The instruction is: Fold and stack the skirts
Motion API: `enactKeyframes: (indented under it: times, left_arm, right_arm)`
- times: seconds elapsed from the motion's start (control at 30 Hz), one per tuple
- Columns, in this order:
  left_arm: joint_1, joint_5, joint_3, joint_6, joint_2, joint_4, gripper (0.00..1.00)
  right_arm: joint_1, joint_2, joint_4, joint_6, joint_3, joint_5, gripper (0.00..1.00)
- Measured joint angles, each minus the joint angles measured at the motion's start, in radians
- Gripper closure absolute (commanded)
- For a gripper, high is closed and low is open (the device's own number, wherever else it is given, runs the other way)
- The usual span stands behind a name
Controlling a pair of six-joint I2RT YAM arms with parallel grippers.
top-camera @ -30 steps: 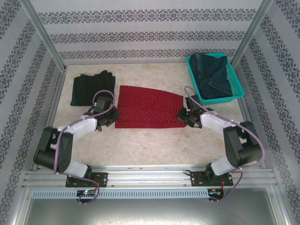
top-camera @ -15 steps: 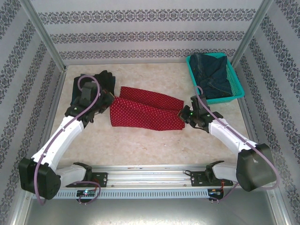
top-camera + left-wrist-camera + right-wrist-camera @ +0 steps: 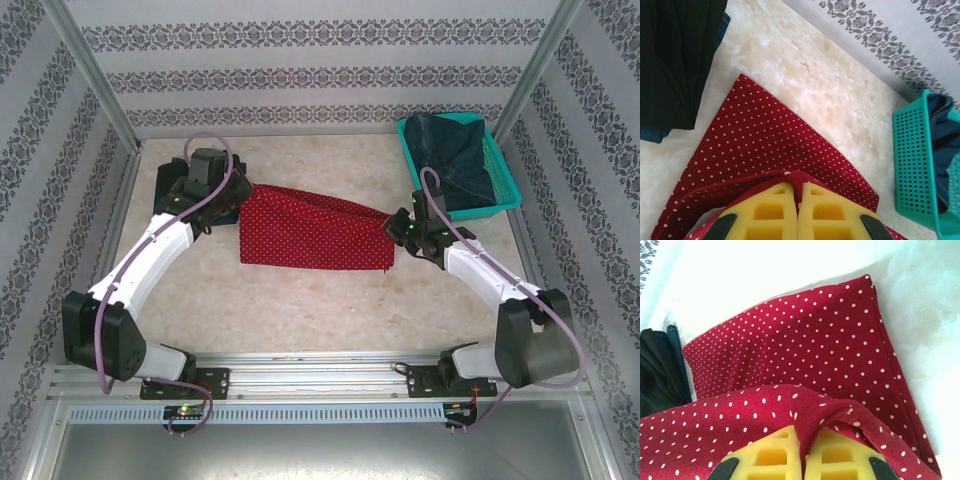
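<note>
The left arm covers most of the dark folded pile [image 3: 675,60] at 10 o'clock on the table [image 3: 300,310]. The left wrist view shows black cloth there with a strip of blue denim under its lower edge, but how many pieces are stacked cannot be told. The denim skirt [image 3: 455,155] in the teal basket [image 3: 470,212] at 2 o'clock is bunched, its outline hard to read. Counted: one red dotted skirt [image 3: 315,232], one basket, two grippers. The red skirt lies in the middle of the table, an upper layer raised over a flat lower one. The left gripper [image 3: 232,195] sits at the skirt's 9 o'clock end, pads pressed together on a fold of red cloth. The right gripper [image 3: 400,228] clamps the 3 o'clock end the same way, cloth draped over its fingers.
</note>
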Motion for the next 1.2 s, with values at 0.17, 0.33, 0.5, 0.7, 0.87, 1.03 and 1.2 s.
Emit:
enactKeyframes:
  times: [0.17, 0.33, 0.5, 0.7, 0.87, 1.03, 1.2]
  left_arm:
    - [0.0, 0.0, 0.043, 0.033, 0.073, -0.001, 1.0]
    - [0.001, -0.005, 0.11, 0.076, 0.099, -0.003, 1.0]
    - [0.002, -0.008, 0.185, 0.119, 0.122, -0.008, 1.0]
    - [0.005, -0.007, 0.187, 0.122, 0.156, -0.009, 1.0]
    - [0.01, -0.008, 0.179, 0.118, 0.168, -0.018, 1.0]
    - [0.014, -0.012, 0.146, 0.106, 0.166, -0.024, 1.0]
    - [0.019, -0.016, 0.116, 0.099, 0.172, -0.047, 1.0]
  right_arm:
    - [-0.005, 0.02, 0.013, 0.0, 0.01, -0.004, 1.0]
    - [-0.023, 0.019, 0.024, 0.0, 0.018, -0.004, 1.0]
    - [-0.034, 0.022, 0.035, 0.0, 0.026, -0.007, 1.0]
    - [-0.034, 0.043, 0.045, 0.0, 0.033, -0.007, 1.0]
    - [-0.034, 0.073, 0.049, -0.001, 0.042, -0.014, 0.99]
    - [-0.034, 0.092, 0.058, 0.0, 0.048, -0.024, 0.99]
    - [-0.034, 0.149, 0.06, -0.006, 0.071, -0.031, 0.98]
